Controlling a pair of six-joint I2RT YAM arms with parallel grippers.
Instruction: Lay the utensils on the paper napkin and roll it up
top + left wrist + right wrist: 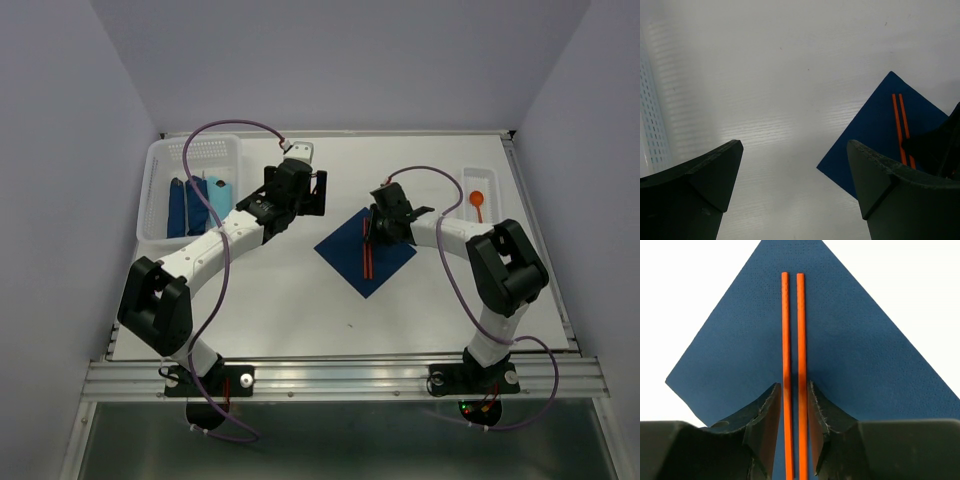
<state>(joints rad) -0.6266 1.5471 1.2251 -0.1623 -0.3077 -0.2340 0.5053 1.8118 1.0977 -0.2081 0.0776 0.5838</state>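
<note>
The napkin (350, 262) lies flat on the table (300, 300) as a dark blue diamond, one corner pointing at the arm bases. Two orange sticks (368, 252) lie on it side by side, a thin gap between them, running along the diagonal through that corner.

The right gripper (375, 232) is low over the napkin's far half. Its fingers (767, 410) flank the two sticks closely, one on each outer side. They do not actually pinch the sticks but only sit beside them.

The left gripper (318, 192) hangs over bare table off the napkin's far-left edge, fingers (715, 170) spread wide and holding nothing.

Well left of the napkin stands a white basket (160, 200) with blue items inside. To the napkin's right is a white tray (490, 175) with an orange spoon (478, 203) in it.
</note>
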